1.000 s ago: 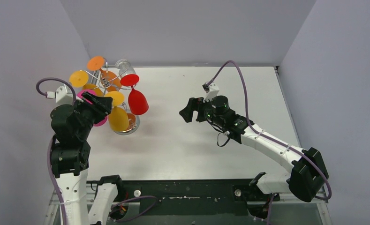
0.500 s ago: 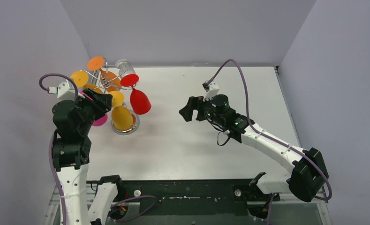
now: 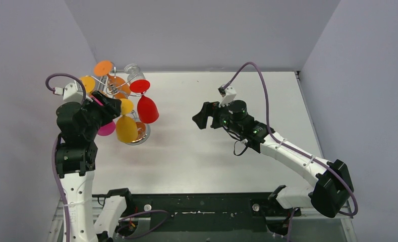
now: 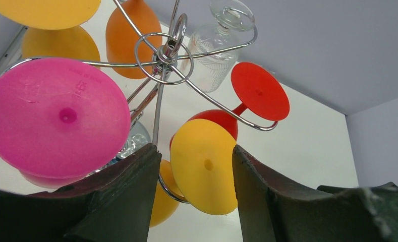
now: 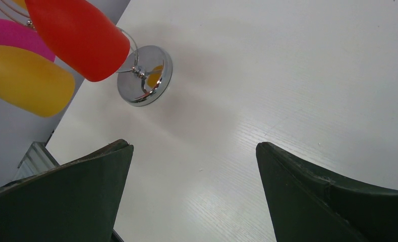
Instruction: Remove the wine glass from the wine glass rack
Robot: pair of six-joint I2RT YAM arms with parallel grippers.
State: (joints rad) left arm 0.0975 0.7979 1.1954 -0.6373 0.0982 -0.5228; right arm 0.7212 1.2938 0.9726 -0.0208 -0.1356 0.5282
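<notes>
We're in at the wine glass rack point(image 4: 169, 50). Our left gripper point(image 4: 192, 150) has its jaws apart, and the round foot of the yellow wine glass point(image 4: 204, 169) is framed in the gap just beyond the tips. That glass hangs bowl-down from one of the rack's curled wire arms, and we take it to be the one to lift off.

The foot's rim sits hard up against the jaw on the right of the wrist view, and we cannot tell whether it touches. The pink foot point(image 4: 55, 116) of a neighbouring glass looms very near, outside the other jaw. The red glass point(image 4: 260, 91) hangs up beyond the right-side jaw.

To do this well, we judge that the yellow glass should be centred in the gap first. Then we ease forward so the pads meet its stem under the foot, not the rim, and close gently. The foot is what hooks it on the wire, so it should slide out along the arm toward the open end, not straight down. We also want to keep the outer jaw off that pink foot, since a brush could set the whole cluster swinging.

Our right gripper point(image 5: 194, 146) hovers with its jaws spread wide, with only bare table point(image 5: 287, 75) between them. The rack's round base point(image 5: 145, 75) lies ahead of its left-side jaw, well apart, and that arm could steady the base if the rack drags.
</notes>
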